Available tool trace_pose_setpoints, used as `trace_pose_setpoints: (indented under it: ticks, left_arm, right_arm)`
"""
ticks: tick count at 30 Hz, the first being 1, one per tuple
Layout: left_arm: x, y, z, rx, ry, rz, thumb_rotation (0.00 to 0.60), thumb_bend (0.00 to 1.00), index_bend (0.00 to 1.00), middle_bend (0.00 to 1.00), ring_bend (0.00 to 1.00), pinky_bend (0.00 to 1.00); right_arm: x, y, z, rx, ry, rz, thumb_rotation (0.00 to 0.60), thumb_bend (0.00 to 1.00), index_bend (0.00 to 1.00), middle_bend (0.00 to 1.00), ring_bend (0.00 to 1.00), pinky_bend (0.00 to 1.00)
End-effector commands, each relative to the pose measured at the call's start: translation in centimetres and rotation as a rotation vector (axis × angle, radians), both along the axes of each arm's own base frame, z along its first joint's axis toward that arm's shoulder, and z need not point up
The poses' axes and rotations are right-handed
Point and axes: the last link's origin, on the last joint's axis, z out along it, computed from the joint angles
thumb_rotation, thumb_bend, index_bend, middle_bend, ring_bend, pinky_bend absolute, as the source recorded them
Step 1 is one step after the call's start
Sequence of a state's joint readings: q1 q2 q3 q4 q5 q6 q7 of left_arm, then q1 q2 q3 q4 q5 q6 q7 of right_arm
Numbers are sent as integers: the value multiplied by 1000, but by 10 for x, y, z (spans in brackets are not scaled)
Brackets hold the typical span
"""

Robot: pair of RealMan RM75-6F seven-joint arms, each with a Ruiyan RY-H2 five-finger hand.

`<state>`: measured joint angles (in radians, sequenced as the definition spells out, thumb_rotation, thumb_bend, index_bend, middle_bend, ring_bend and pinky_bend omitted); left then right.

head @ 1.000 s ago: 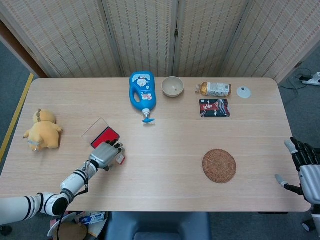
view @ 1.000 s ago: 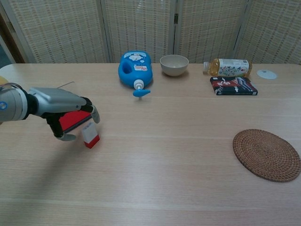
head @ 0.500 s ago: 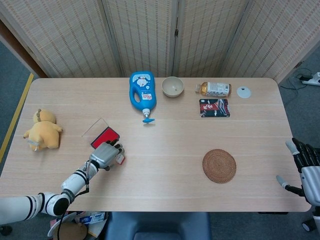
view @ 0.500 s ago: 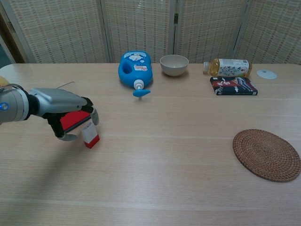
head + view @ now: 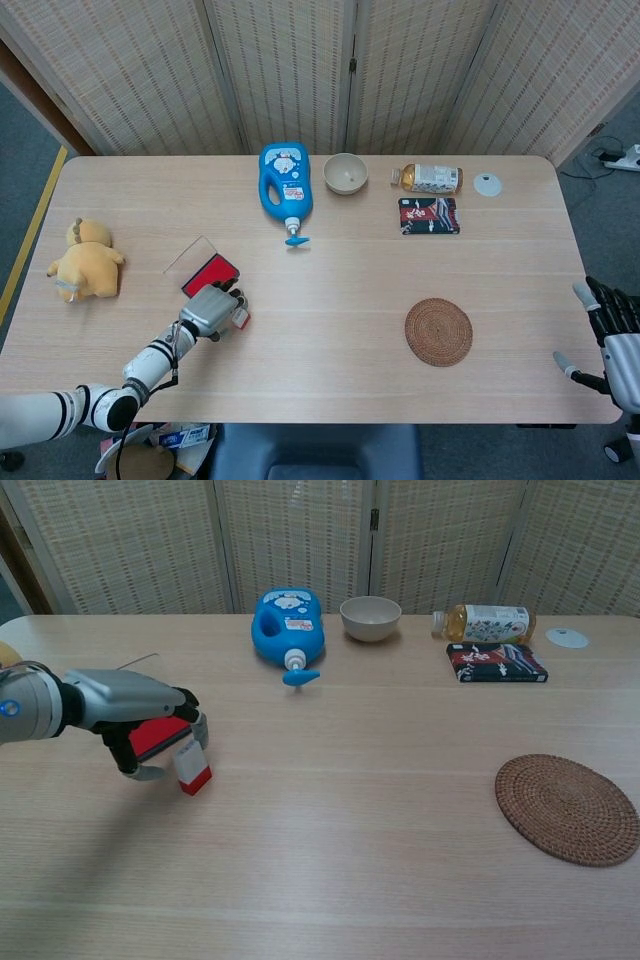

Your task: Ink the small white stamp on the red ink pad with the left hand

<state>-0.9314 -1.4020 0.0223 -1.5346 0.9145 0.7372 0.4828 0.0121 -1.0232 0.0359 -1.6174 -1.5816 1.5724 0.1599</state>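
Two hands visible. Left hand (image 5: 212, 309) (image 5: 150, 730) at about 8 o'clock on the table (image 5: 330, 340), fingers (image 5: 199, 723) curled around the stamp (image 5: 239, 318) (image 5: 191, 765), grasping it. Stamp: white body, red base, tilted, just at the 5 o'clock side of the ink pad (image 5: 210, 272) (image 5: 158, 735). Cannot tell whether the base touches the table. Pad partly covered by the hand in the chest view, with its clear lid (image 5: 190, 254) open at 11 o'clock. Right hand (image 5: 612, 335) off the table edge at 4 o'clock, fingers apart, holding nothing. Far from the stamp: plush toy (image 5: 84, 262) at 9 o'clock, blue bottle (image 5: 285, 182) and bowl (image 5: 345, 173) at 12 o'clock, woven coaster (image 5: 438, 331) at 4 o'clock.
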Motion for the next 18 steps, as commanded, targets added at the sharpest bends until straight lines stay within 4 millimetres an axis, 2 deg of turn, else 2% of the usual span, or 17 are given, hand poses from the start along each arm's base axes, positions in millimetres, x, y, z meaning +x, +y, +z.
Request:
trace_pose_setpoints:
  ticks: [1, 18]
  left_arm:
    - [0, 0, -1, 0, -2, 0, 600, 346, 287, 227, 43, 176]
    - [-1, 0, -2, 3, -8, -1, 600, 346, 343, 285, 62, 176]
  right_arm:
    - [0, 0, 0, -2, 0, 0, 600, 204, 0, 0, 0, 0]
    - [0, 3, 2, -12, 0, 5, 600, 204, 0, 0, 0, 0]
